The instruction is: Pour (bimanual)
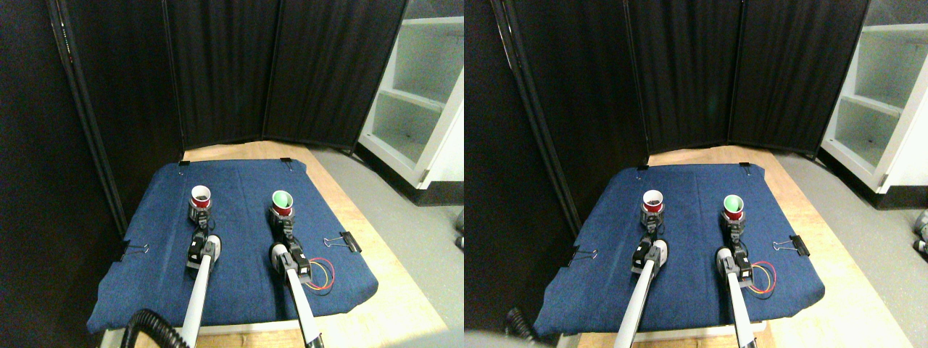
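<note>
**Two cups at two claws, on blue cloth**

Left claw [199,216]: at the base of the left cup [201,196], seemingly touching it from the near side. Too small to tell whether the jaws are spread or clamped on the cup.

Right claw [282,217]: at the base of the right cup [282,202], likewise from the near side. Jaw state cannot be told.

Left cup: red outside, white inside, upright; something dark shows inside it, of a kind too small to make out. Stands on the left-centre of the cloth.

Right cup: red outside, green inside, upright or very slightly tilted. Stands to the right of the left cup, well apart from it and a little nearer the camera.

Cloth [239,239]: dark blue, spread over the bench [391,290], a pale wooden top that shows along the right and far edges.

Binder clips: one on the cloth's right edge [346,241], one on its left edge [129,250], and small dark ones at the far corners.

Wires [324,275]: a red and yellow loop lying on the cloth, just right of the right arm.

Backdrop: black folding screen [239,72] behind the bench; white shelf unit [420,101] at the right; grey floor [406,210] beside the bench.
</note>
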Robot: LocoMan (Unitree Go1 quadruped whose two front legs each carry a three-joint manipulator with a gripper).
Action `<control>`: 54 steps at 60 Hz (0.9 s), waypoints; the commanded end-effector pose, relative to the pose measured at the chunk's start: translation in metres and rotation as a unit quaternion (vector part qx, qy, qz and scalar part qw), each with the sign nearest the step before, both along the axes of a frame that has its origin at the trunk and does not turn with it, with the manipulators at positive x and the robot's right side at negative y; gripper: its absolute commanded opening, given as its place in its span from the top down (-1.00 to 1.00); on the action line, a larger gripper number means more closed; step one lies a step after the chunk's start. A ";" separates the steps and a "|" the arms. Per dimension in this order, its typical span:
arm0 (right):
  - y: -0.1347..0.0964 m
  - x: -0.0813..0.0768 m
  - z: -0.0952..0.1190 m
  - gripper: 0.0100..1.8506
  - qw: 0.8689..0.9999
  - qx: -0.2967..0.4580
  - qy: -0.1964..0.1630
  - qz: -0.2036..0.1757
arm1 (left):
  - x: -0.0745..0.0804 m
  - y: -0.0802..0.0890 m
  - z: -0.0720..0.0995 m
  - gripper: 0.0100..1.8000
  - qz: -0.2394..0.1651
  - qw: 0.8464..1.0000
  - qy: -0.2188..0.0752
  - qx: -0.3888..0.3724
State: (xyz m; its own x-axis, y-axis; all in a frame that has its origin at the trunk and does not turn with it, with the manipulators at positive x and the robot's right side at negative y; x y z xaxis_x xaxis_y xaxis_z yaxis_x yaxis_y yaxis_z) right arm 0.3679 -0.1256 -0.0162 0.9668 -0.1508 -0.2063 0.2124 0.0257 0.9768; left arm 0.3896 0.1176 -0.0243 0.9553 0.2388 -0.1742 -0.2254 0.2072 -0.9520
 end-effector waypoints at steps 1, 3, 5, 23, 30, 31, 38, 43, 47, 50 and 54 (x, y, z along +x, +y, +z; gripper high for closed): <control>-0.003 0.001 0.019 0.99 0.999 -0.015 -0.028 0.003 | 0.000 -0.005 0.018 1.00 -0.011 1.000 -0.022 -0.004; -0.003 0.001 0.023 1.00 0.999 -0.018 -0.031 0.003 | 0.000 -0.007 0.021 1.00 -0.012 1.000 -0.022 -0.005; -0.004 -0.001 0.028 0.96 0.999 -0.036 -0.029 0.003 | -0.001 -0.009 0.026 1.00 -0.014 1.000 -0.020 -0.009; -0.007 -0.002 0.051 0.86 0.998 -0.045 -0.047 0.012 | -0.005 -0.021 0.050 1.00 -0.044 0.998 -0.024 -0.026; -0.005 -0.003 0.060 0.92 0.997 -0.065 -0.051 0.008 | -0.007 -0.027 0.057 1.00 -0.052 0.998 -0.024 -0.025; -0.005 -0.003 0.062 0.91 0.997 -0.065 -0.051 0.010 | -0.007 -0.028 0.058 1.00 -0.050 0.998 -0.024 -0.025; -0.004 -0.002 0.068 0.95 0.997 -0.054 -0.057 0.018 | -0.007 -0.033 0.061 1.00 -0.061 0.997 -0.021 -0.030; -0.003 -0.001 0.074 0.99 0.996 -0.058 -0.060 0.021 | -0.007 -0.037 0.063 1.00 -0.064 0.997 -0.017 -0.030; -0.001 -0.002 0.081 0.92 0.993 -0.094 -0.063 0.036 | -0.006 -0.040 0.065 1.00 -0.071 0.997 -0.012 -0.032; -0.001 0.001 0.085 0.90 0.991 -0.104 -0.066 0.043 | -0.005 -0.043 0.066 1.00 -0.074 0.997 -0.010 -0.026; 0.000 0.004 0.088 0.98 0.992 -0.095 -0.068 0.046 | -0.005 -0.045 0.068 1.00 -0.079 0.997 -0.006 -0.021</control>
